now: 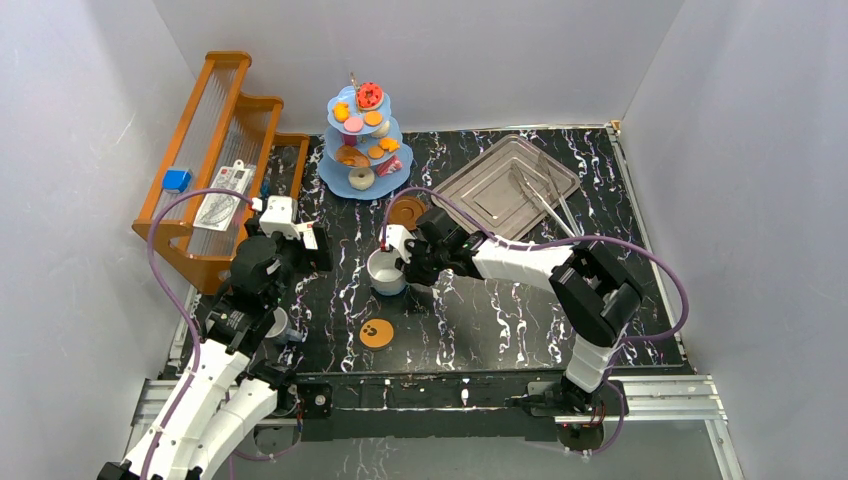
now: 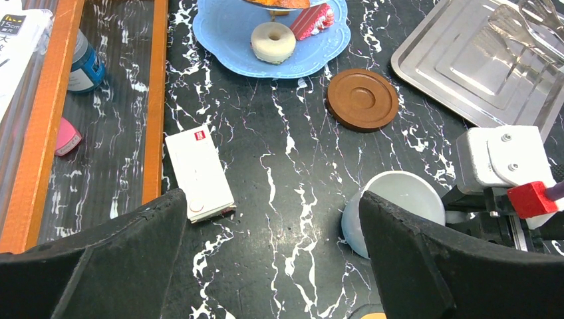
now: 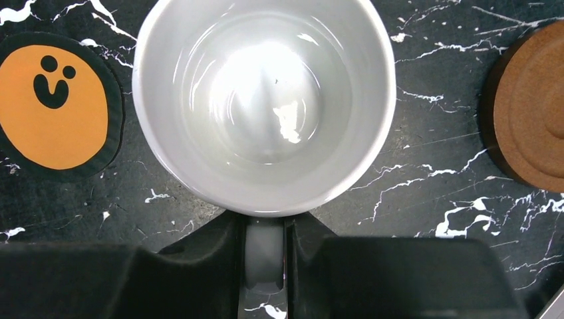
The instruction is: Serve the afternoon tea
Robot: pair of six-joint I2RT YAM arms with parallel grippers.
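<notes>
The white mug (image 1: 385, 272) is near the table's middle. My right gripper (image 1: 408, 262) is shut on its handle (image 3: 265, 256), and the empty mug (image 3: 263, 100) fills the right wrist view. I cannot tell whether the mug rests on the table. The brown ridged saucer (image 1: 407, 211) lies empty just beyond it. The orange paw-print coaster (image 1: 376, 333) lies nearer the front, with nothing on it. The light-blue three-tier stand (image 1: 362, 140) holds several pastries, a white donut (image 2: 273, 42) among them. My left gripper (image 2: 273, 259) is open and empty, left of the mug (image 2: 399, 199). A small grey cup (image 1: 278, 325) is partly hidden by the left arm.
The square silver tray (image 1: 510, 185) with tongs (image 1: 545, 200) is at the back right. The orange wooden rack (image 1: 215, 160) runs along the left edge. A small white box (image 2: 198, 173) lies beside the rack, close to my left finger.
</notes>
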